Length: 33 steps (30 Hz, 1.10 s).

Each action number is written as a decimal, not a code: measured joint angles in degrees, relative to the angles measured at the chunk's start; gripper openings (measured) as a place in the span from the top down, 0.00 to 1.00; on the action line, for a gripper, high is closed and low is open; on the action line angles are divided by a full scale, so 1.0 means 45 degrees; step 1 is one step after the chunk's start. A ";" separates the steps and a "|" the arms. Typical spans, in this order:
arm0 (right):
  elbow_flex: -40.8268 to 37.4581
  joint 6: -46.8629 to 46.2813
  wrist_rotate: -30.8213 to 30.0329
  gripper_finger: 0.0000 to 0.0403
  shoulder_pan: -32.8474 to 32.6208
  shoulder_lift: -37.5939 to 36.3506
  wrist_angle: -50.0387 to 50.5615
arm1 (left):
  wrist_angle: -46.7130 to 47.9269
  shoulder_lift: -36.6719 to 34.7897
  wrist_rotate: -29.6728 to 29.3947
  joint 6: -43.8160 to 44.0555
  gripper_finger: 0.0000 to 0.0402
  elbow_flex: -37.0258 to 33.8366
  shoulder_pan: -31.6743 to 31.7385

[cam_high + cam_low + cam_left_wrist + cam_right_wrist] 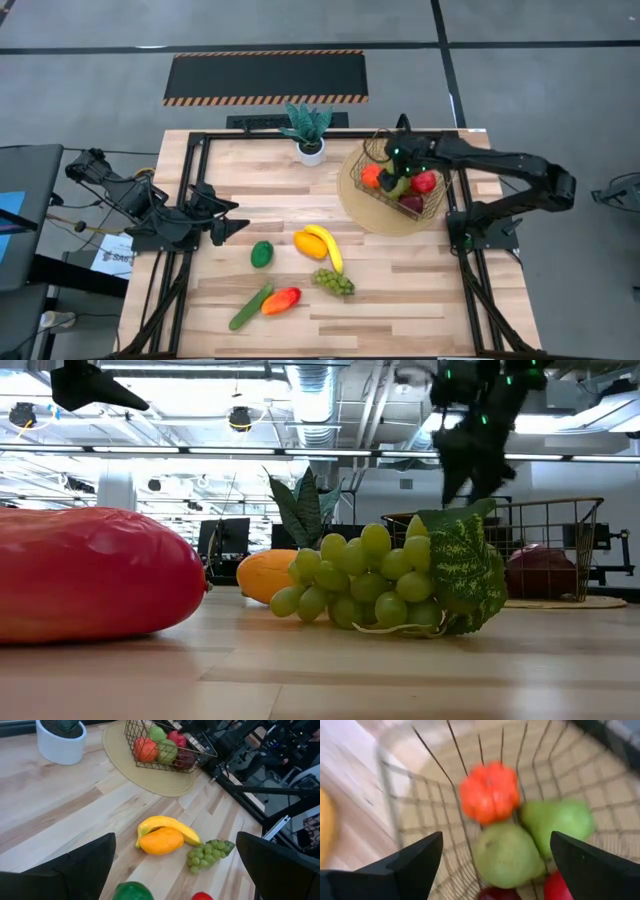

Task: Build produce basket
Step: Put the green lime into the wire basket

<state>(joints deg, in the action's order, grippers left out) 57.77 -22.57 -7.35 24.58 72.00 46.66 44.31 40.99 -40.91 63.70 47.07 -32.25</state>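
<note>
Hovering over the basket (392, 187), right gripper (492, 855) spread open, holding nothing.
Left gripper (175, 865) open, well apart from basket; no legible writing visible.

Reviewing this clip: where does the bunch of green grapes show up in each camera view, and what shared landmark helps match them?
High view: grapes lie low and centre, just below the banana.
Low view: grapes fill the middle foreground, leaf to the right.
Left wrist view: grapes lie right of the banana.
Right wrist view: not in it.
Shared landmark: the basket.
</note>
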 joint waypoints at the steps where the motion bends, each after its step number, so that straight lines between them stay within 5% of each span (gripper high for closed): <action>1: 0.0455 0.0008 -0.0001 0.05 -0.0010 -0.0028 0.0023 | 0.0004 0.0004 0.0000 0.0000 0.01 0.0000 0.0000; 7: 0.2660 -0.0084 -0.0006 0.02 -0.0966 0.0013 -0.0136 | 0.0000 0.0000 0.0044 0.0000 0.01 -0.0004 -0.0005; 15: 0.2910 -0.1553 -0.0614 0.02 -0.4597 0.0857 -0.3047 | 0.0006 0.0073 0.0522 0.0010 0.01 -0.0002 -0.0005; 24: 0.3594 -0.1911 -0.2052 0.02 -0.7249 0.4647 -0.4841 | 0.0105 0.0196 0.0923 0.0015 0.01 -0.0004 -0.0005; 33: 0.7579 0.1591 -0.2013 0.02 -0.7845 0.8894 -0.6480 | 0.0424 -0.0183 0.1705 -0.0355 0.01 -0.0004 -0.0005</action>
<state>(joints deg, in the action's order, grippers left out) 91.87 -15.41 -16.41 -10.72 112.02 17.50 46.22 40.17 -33.23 62.11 47.05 -32.27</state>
